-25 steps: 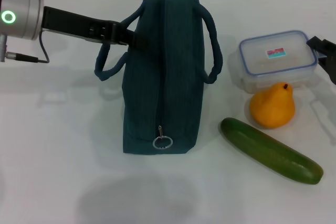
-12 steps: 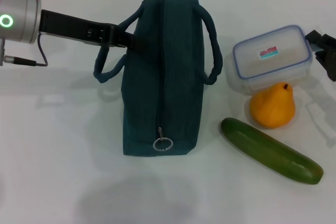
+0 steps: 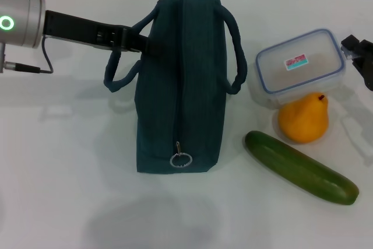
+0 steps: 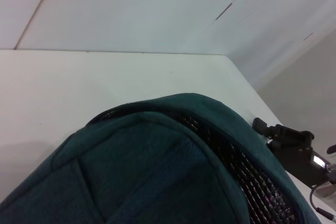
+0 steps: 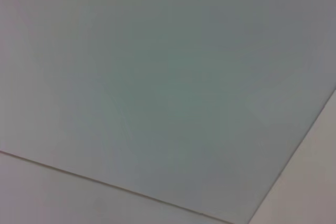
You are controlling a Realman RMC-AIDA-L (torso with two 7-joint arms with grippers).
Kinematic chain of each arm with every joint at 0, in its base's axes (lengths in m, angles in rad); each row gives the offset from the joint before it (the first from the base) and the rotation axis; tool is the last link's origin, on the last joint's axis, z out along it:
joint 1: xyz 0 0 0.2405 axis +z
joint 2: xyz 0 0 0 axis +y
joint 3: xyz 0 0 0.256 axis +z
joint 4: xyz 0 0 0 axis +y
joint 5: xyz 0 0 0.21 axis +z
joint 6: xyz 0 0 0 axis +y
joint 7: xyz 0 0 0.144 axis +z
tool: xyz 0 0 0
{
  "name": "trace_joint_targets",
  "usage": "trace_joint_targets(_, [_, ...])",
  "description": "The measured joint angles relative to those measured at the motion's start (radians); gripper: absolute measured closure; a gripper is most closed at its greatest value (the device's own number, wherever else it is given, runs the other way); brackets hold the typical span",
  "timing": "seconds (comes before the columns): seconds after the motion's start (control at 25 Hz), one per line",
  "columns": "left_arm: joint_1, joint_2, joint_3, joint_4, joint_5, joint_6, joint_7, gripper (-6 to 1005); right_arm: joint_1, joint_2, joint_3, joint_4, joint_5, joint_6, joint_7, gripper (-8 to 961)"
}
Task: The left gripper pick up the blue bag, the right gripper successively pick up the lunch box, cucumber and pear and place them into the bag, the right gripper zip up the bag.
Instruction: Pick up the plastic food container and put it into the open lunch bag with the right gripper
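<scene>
White table top [image 3: 64, 161]: bare work surface bearing all items.

Dark teal-blue fabric bag [image 3: 182, 86]: stands upright at centre, zipper open along its top, metal ring pull [image 3: 180, 159] at the near end, one padded loop handle on each side. Also fills the lower left wrist view [image 4: 142, 177].

Left gripper [image 3: 135, 41]: black, on a silver wrist with green ring light, reaching in from the left; its tip meets the bag's left side, past the handle. Jaw state cannot be told.

Long dark green cucumber [image 3: 300, 167]: lies diagonally, right of the bag.

Clear rectangular plastic lunch box with blue rim [image 3: 298, 66]: tilted, right of the bag, just behind the pear.

Orange-yellow pear [image 3: 303, 119]: between box and cucumber.

Right gripper [image 3: 362, 58]: black, at the right edge beside the box; jaw state cannot be told.
</scene>
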State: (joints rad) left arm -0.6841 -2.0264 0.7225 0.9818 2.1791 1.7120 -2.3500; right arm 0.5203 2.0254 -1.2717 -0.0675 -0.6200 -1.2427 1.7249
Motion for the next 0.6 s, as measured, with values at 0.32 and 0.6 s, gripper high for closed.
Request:
trace_joint_targets(0.32, [0.000,0.000,0.000,0.003,-0.001,0.000,0.000,939,-0.010,0.001,0.000,0.000,0.000,-0.001,0.041,859])
trace_joint_targets(0.6, [0.000,0.000,0.000,0.002,-0.001,0.000,0.004,939,-0.012,0.002,-0.019,-0.001,0.000,-0.010,0.094,859])
